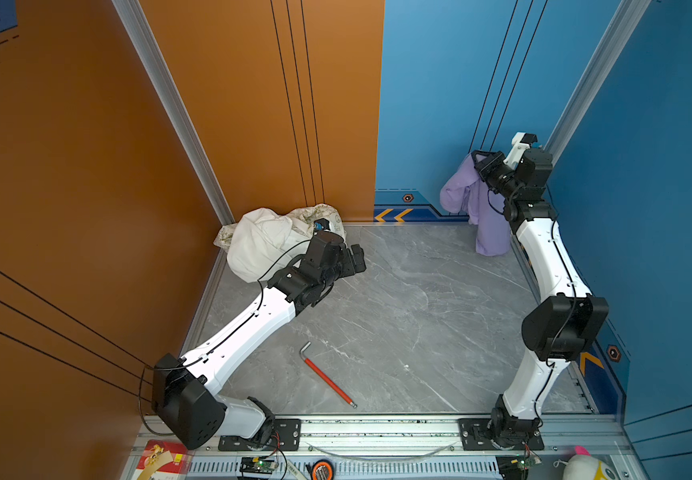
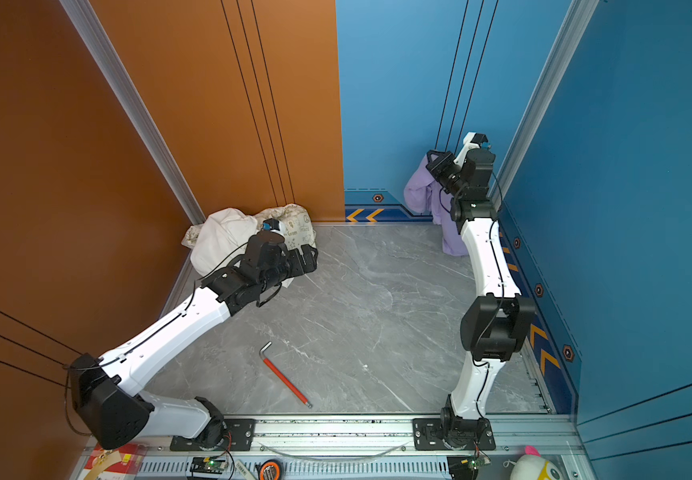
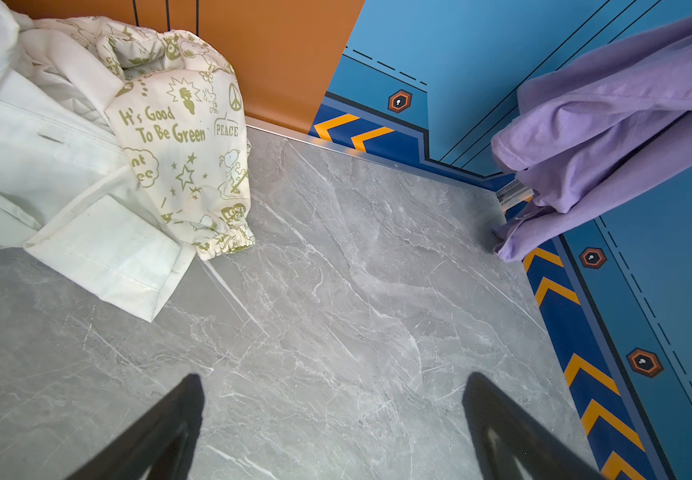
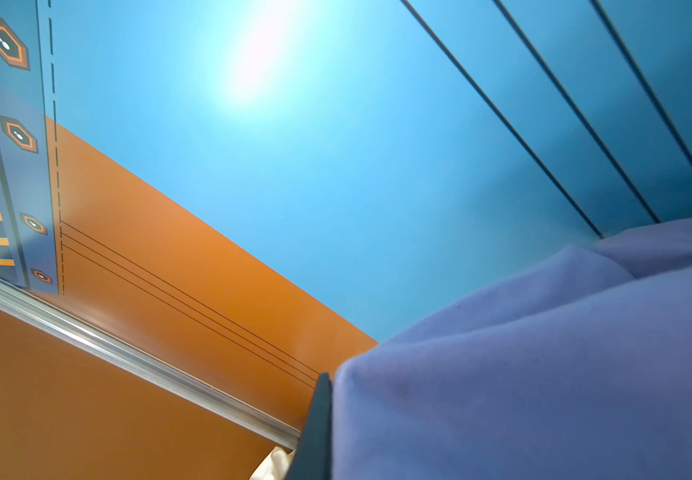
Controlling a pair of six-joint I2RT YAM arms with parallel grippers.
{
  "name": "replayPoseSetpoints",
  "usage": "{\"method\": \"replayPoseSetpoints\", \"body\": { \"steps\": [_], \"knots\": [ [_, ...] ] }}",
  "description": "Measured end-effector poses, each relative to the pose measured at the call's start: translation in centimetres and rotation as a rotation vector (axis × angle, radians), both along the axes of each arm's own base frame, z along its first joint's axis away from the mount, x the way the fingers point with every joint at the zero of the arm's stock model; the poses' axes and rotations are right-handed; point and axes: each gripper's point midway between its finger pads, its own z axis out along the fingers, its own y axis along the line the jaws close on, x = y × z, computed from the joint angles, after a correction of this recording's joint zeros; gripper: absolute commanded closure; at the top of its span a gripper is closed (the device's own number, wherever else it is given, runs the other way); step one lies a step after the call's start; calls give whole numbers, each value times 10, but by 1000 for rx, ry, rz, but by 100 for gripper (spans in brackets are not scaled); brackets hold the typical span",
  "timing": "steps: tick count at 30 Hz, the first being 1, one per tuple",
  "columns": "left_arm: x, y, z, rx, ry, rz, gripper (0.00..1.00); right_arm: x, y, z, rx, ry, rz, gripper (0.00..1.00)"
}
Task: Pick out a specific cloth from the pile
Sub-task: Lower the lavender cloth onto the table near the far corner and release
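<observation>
Grey marble-look counter [image 1: 398, 311]. Back-left corner: pile [image 1: 261, 241], rumpled white & cream doodle-print fabric. Far-right corner: soft lavender cloth [image 1: 460, 191] hangs in folds, top pinched by right claw [image 1: 481, 160]. Left claw [image 3: 333, 378] spread wide beside pile. Red-handled L-shaped hex key [image 1: 327, 376] up front.

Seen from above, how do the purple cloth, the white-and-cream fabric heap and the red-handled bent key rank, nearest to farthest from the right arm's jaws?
1. Plain lavender cloth: held in those jaws, far right corner.
2. Heap of white and green-printed cream fabrics: far left corner.
3. Red-handled L-shaped hex key: front, left of middle.
</observation>
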Motion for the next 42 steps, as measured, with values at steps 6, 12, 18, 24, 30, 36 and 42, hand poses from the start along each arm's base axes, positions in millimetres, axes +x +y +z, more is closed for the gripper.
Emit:
{"method": "replayPoseSetpoints", "body": {
  "steps": [6, 12, 18, 24, 30, 36, 42],
  "knots": [
    [2, -1, -1, -5, 3, 7, 2, 0, -16, -73, 11, 152, 10, 100],
    [6, -5, 0, -9, 2, 6, 2, -43, -51, -205, -19, 452, -74, 98],
    [11, -8, -3, -4, 9, 6, 2, -114, -85, -273, -59, 630, -199, 98],
    [13, -10, -5, -1, 14, 6, 2, -162, -103, -326, -115, 779, -272, 97],
    [14, -11, -8, -7, 22, 11, 2, -199, -102, -379, -162, 962, -259, 94],
    [16, -12, -9, -10, 27, 15, 2, -228, -100, -417, -198, 1118, -239, 80],
    [16, -12, -9, -10, 27, 15, 2, -243, -100, -423, -224, 1186, -230, 53]
  ]
}}
